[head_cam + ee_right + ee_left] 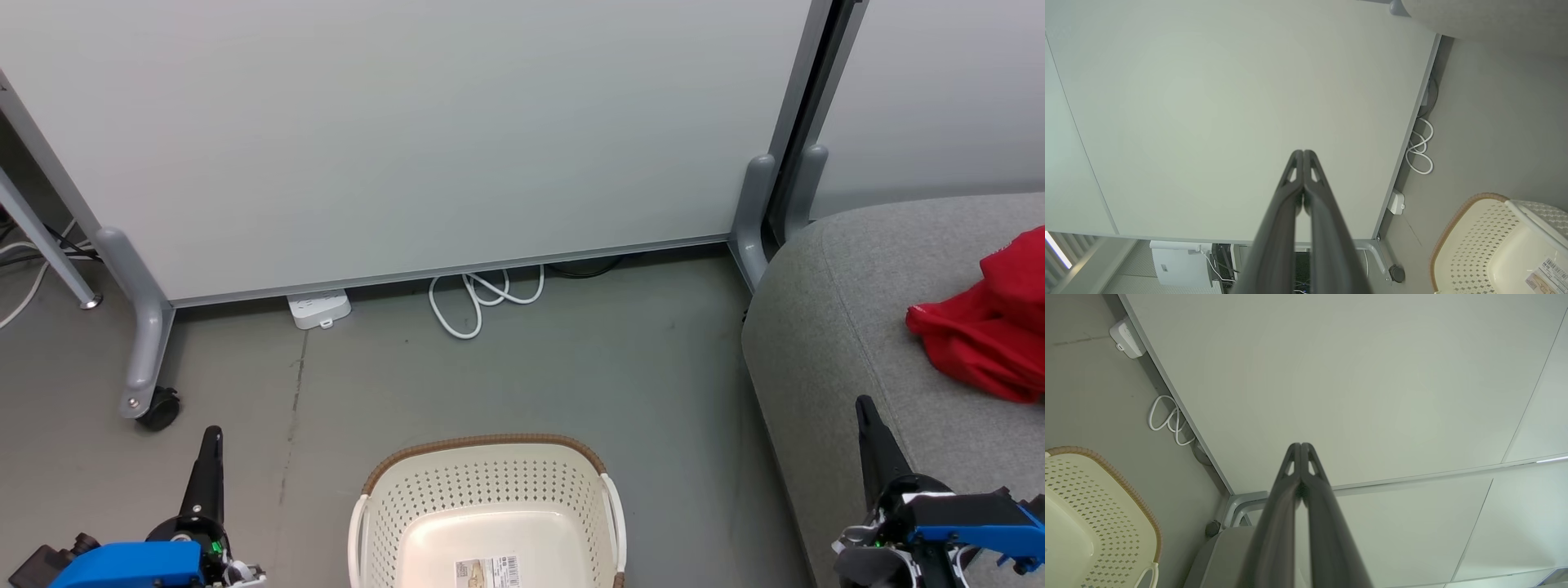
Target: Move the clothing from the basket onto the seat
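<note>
Fig.: my two hands at rest, read from near to far. My left gripper [211,437] and my right gripper [865,408] are each pressed fully closed, fingertips meeting, with nothing held. Between them, nearer my left than my right, stands the basket [490,482]. The part of its floor that shows carries only a paper label [488,572] and no red fabric, though its nearest portion is cut off by the picture's edge. The main hazard, in my judgement, lies there: a garment left in that hidden portion would be missed, since the task would look finished. My right gripper hovers over the near edge of the seat [841,327]. Ahead of its tips and off to its right, well in from that edge, the clothing [992,327] lies on the seat in a crumpled red heap. The heap runs out of the picture, so I cannot tell whether it is one garment or two. A second hazard follows from this closeness: a careless sweep of my right arm could snag the loose fabric and drag it toward the seat's rounded edge. Farther ahead of my left gripper are a caster [159,408], a white power strip [318,308] and a looped cable [482,298] on the floor. The pale partition panel [408,139] stands beyond all.
</note>
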